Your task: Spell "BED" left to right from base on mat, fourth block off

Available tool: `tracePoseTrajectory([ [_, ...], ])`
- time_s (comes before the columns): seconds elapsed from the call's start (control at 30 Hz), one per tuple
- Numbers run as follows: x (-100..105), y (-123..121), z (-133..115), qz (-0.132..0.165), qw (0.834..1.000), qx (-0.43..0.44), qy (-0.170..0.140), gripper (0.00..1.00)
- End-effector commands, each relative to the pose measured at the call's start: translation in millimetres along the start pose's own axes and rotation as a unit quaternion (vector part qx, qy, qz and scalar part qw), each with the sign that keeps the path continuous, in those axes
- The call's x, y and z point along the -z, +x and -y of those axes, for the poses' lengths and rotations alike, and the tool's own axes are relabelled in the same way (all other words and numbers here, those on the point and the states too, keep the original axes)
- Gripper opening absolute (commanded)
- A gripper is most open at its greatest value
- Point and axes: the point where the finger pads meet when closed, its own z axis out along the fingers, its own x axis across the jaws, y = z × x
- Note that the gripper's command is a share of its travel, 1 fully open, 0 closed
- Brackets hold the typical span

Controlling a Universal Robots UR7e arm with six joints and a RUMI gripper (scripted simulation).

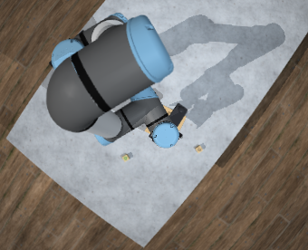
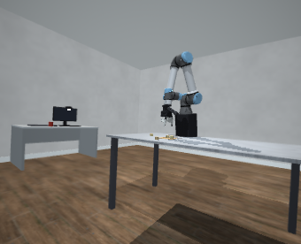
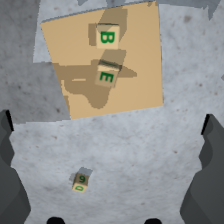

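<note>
Tan mat (image 3: 140, 75) holds blocks B (image 3: 107, 36) and E (image 3: 107, 76); my pincer (image 3: 112, 165) hangs open, empty.

Green B on block (image 3: 107, 36), on mat (image 3: 145, 75). Green E on block (image 3: 107, 76) beside it, also on mat. Third block (image 3: 80, 181) off mat: marks unclear.

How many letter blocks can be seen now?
4. B and E lie on the mat; two lie off it on the table: one, another.
</note>
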Motion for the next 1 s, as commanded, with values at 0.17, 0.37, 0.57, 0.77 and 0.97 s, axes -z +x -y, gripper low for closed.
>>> tracePoseTrajectory([
  [0.17,0,-2,0,0.001,1.000,-0.001,0.000,1.00],
  [0.37,0,-2,0,0.001,1.000,-0.001,0.000,1.00],
  [0.57,0,-1,-5,0.001,1.000,-0.005,0.001,1.00],
  [0.77,-3,1,-36,0.002,1.000,-0.030,0.000,1.00],
  [0.97,-5,-3,-73,0.003,0.998,-0.061,0.000,1.00],
])
